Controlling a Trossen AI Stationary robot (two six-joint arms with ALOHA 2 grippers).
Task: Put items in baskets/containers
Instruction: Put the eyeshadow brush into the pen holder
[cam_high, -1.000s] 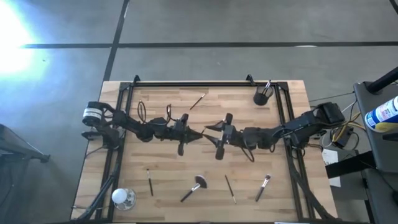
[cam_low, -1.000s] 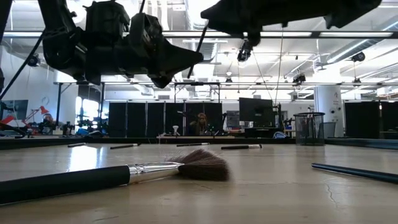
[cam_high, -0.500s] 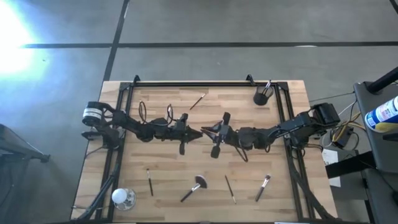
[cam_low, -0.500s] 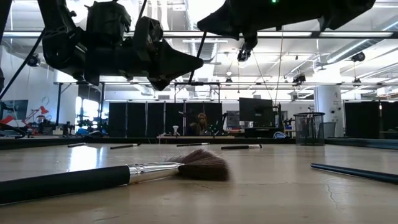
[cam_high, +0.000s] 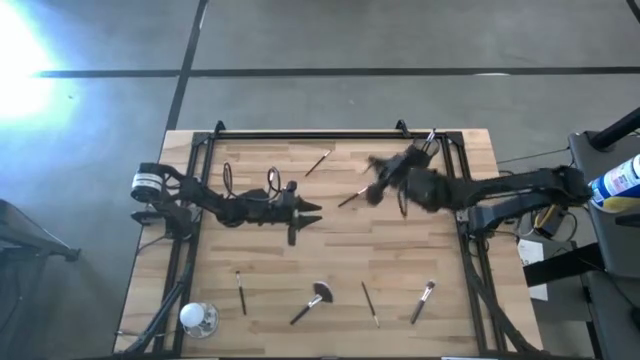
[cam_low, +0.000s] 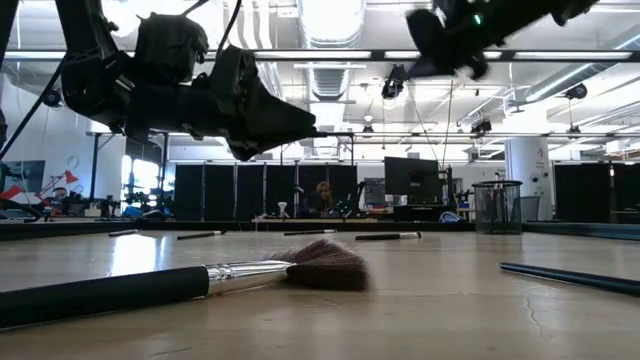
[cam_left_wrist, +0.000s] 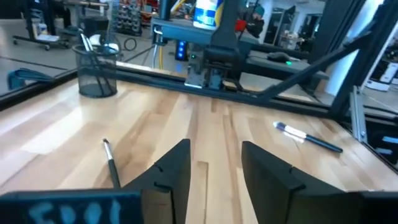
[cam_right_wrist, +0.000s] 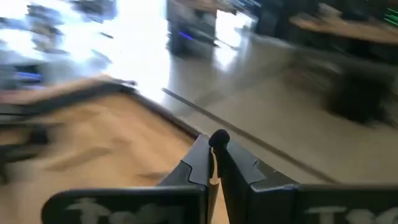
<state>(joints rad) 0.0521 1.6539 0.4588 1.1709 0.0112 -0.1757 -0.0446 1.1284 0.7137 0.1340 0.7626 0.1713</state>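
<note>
My right gripper (cam_high: 372, 190) hangs above the table's far right part, shut on a slim brush (cam_high: 350, 198), a short way left of the dark round cup (cam_high: 418, 155). Two brushes stand in that cup. My left gripper (cam_high: 312, 212) stands open over the table's middle with nothing between its fingers (cam_left_wrist: 214, 168). Several more brushes lie flat on the wood: a fan-headed one (cam_high: 312, 302) near the front edge and a thin one (cam_high: 318, 163) toward the far edge. My right gripper pinches the brush between its two fingers, and the brush's rounded end (cam_right_wrist: 219, 138) pokes out between the fingertips. In the high view another brush lies on the wood to the left of the fingers. The held brush is lifted clear of the table.
A clear rounded glass object (cam_high: 197, 318) sits at the near left corner. Three thin brushes (cam_high: 240, 292), (cam_high: 370, 303), (cam_high: 423, 300) lie along the front. A dark metal frame (cam_high: 455, 170) borders the tabletop. A person sits far off in the room behind (cam_low: 324, 196).
The two grippers met over the table's middle with the brush between them. My left gripper has let go and opened. My right gripper has shut on the brush and swung fast toward the table's far right, toward the cup, carrying the brush clear of the table.
</note>
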